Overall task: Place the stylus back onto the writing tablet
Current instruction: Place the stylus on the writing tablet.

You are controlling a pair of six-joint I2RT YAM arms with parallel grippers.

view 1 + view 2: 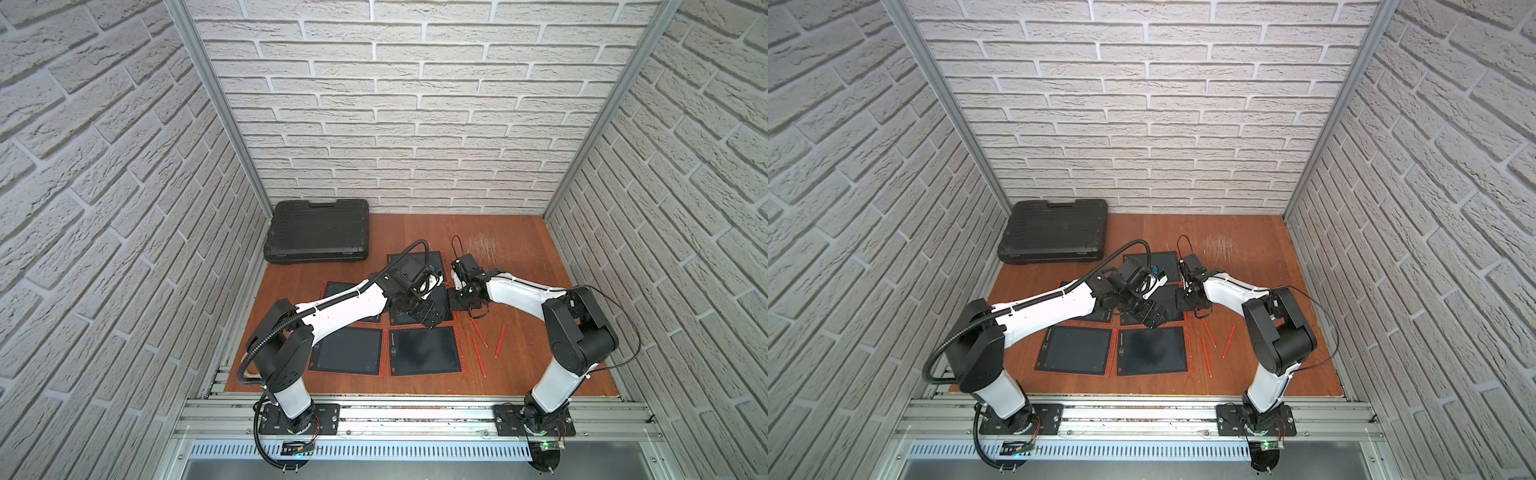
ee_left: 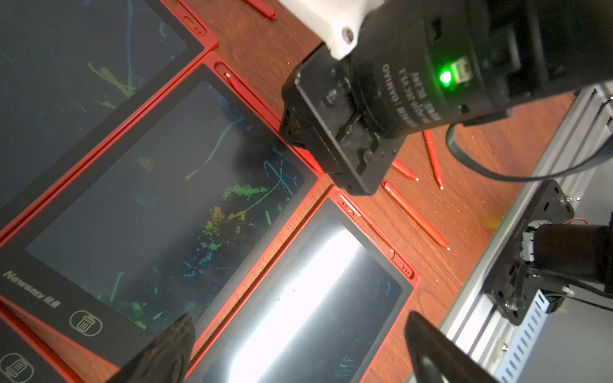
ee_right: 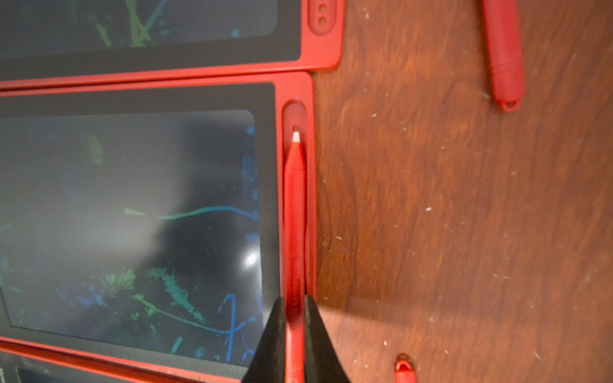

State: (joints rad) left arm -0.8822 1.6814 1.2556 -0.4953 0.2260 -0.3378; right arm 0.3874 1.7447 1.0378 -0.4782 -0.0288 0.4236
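Note:
A red stylus [image 3: 294,215] with a white tip lies along the pen slot in the red rim of a writing tablet [image 3: 132,215] with a dark screen. My right gripper [image 3: 294,305] is shut on the stylus's rear half, just above the slot. In both top views the right gripper [image 1: 461,291] [image 1: 1190,297] sits low at that tablet's right edge. The left wrist view shows the same stylus [image 2: 245,93] running under the right gripper's black body [image 2: 345,132]. My left gripper [image 2: 298,331] hangs open and holds nothing, above a nearer tablet [image 2: 381,298] with glare on it.
Several red-rimmed tablets [image 1: 424,351] lie side by side in the middle of the wooden table [image 1: 519,249]. Three loose red styluses [image 1: 478,332] [image 1: 500,340] [image 1: 478,357] lie to their right. A black case [image 1: 318,230] stands at the back left. An aluminium rail [image 1: 415,415] runs along the front.

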